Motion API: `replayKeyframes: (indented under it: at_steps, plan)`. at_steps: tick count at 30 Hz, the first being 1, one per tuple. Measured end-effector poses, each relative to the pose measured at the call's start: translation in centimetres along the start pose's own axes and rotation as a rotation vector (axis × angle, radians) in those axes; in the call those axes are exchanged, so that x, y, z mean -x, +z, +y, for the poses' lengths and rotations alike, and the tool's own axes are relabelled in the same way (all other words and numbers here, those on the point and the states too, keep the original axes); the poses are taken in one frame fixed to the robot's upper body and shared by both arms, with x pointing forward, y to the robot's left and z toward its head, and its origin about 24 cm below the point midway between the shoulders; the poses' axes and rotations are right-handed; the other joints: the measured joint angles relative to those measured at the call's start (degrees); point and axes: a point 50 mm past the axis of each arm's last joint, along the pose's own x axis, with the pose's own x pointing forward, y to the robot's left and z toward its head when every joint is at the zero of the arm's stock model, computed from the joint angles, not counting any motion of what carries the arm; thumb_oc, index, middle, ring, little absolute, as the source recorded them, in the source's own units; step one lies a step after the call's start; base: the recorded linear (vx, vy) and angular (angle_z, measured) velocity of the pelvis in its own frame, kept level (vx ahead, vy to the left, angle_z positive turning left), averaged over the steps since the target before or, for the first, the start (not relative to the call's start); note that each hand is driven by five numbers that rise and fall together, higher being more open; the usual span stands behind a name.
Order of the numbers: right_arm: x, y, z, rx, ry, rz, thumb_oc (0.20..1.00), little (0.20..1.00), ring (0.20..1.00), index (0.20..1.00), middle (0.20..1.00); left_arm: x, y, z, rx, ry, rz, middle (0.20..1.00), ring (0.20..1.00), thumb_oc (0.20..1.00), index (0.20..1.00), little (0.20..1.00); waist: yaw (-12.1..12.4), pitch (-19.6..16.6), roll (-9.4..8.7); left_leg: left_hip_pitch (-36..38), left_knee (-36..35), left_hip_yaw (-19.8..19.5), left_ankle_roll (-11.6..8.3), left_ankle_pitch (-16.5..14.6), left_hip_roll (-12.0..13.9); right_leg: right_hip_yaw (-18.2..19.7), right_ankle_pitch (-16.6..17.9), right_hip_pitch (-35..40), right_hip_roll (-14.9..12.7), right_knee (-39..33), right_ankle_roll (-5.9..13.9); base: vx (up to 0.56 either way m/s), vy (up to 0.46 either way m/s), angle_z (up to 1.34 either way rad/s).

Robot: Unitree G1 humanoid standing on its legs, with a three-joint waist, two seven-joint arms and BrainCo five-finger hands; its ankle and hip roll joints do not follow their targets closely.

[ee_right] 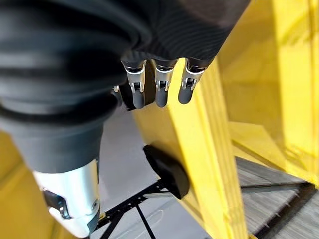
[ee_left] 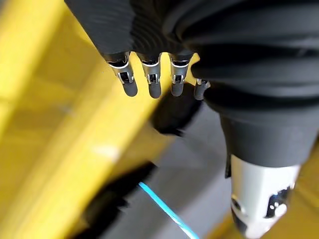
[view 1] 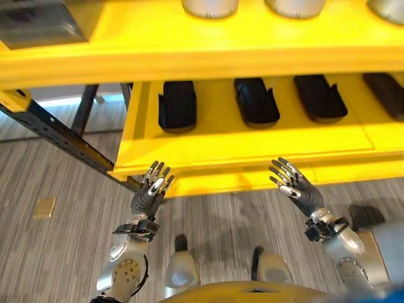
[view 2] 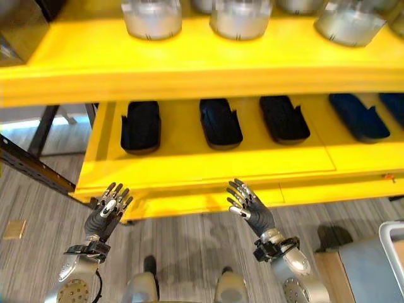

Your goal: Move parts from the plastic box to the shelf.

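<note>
Right now you face the yellow shelf (view 1: 208,148), which spans the whole scene from left to right. Its lower level holds a row of black moulded parts (view 2: 220,122) lying side by side, well apart from each other. Its upper level carries a row of silver cylindrical parts (view 2: 241,17) along the far edge.

At the near right corner of the scene you can see the rim of a grey box (view 2: 390,252) on the floor side; whether it is the plastic box, and what it holds, cannot be told.

As for progress, you have several parts already on the shelf, so part of the job looks done. How many remain in the box you cannot judge from here. Neither hand carries anything, so you seem to be between one placement and the next pick.

Your left hand (view 1: 150,191) is raised just before the near edge of the lower level, towards its left end, palm facing inward, with fingers straight, spread and empty.

Your right hand (view 2: 253,209) is raised further right, also just before that near edge. Its fingers are loosely extended, slightly bent, and grip nothing.
</note>
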Motion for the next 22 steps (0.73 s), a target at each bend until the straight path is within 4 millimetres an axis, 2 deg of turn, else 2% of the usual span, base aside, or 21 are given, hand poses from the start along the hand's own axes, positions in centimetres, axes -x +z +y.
replayKeyframes:
  at_steps: [4,9,22]
  plan:
    - [0.2,-0.5,-0.4,0.012,-0.021,0.023,1.000,1.000,1.000,1.000,1.000,0.4,0.0,0.0,-0.025,0.001,0.002,1.000,1.000,1.000,1.000,1.000,-0.7,-3.4,-0.23,1.4,-3.0,0.7,-0.08,1.0,-0.7,-0.6,2.1,2.2,-0.1,-5.0,0.61,0.01,0.012,0.00]
    - [0.0,-1.0,-0.7,0.004,-0.049,0.036,1.000,1.000,1.000,1.000,1.000,0.8,-0.5,0.0,-0.078,-0.002,0.030,1.000,1.000,1.000,1.000,1.000,-0.5,-5.9,0.62,3.7,-7.4,1.5,0.13,2.7,-1.3,-0.6,5.2,5.1,0.2,-11.7,1.17,0.01,0.022,-0.04]
    - [-0.2,-1.5,-0.1,-0.009,-0.024,0.057,1.000,1.000,1.000,1.000,1.000,1.0,-0.7,0.0,-0.152,-0.005,0.055,1.000,1.000,1.000,1.000,1.000,-0.8,-7.2,0.63,5.8,-8.4,3.5,0.29,2.6,-1.4,0.7,6.2,6.7,0.2,-13.8,1.30,0.01,0.010,-0.06]
